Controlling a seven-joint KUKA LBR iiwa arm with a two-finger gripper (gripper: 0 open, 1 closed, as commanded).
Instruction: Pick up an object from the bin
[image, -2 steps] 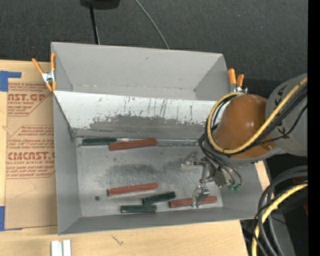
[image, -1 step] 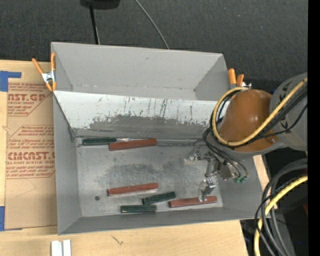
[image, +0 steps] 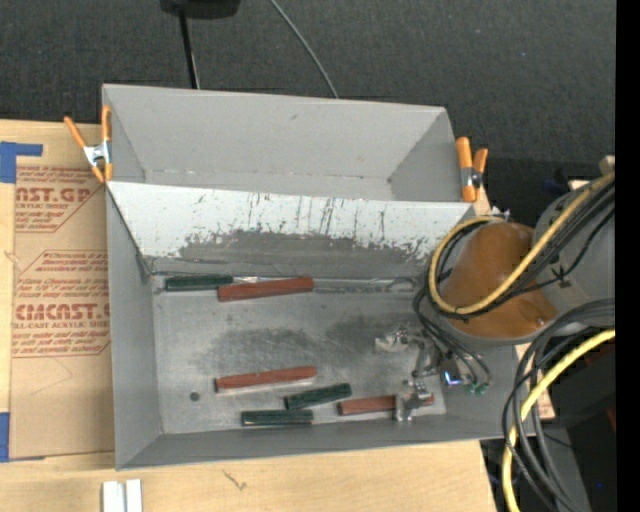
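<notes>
My gripper (image: 398, 376) is low in the bin's front right corner, open, with one fingertip (image: 389, 343) farther back and the other (image: 406, 409) near the front wall. A short red-brown stick (image: 366, 405) lies on the floor with its right end against the front fingertip; it is not between the fingers. Just left of it a dark green stick (image: 318, 396) lies at a slant.
More sticks lie on the bin floor: a dark green one (image: 276, 419) by the front wall, a long red-brown one (image: 265, 380) in the middle, and a red-brown one (image: 265, 290) with a dark green one (image: 200, 284) along the back wall. The arm's orange cover and cables hang over the right rim.
</notes>
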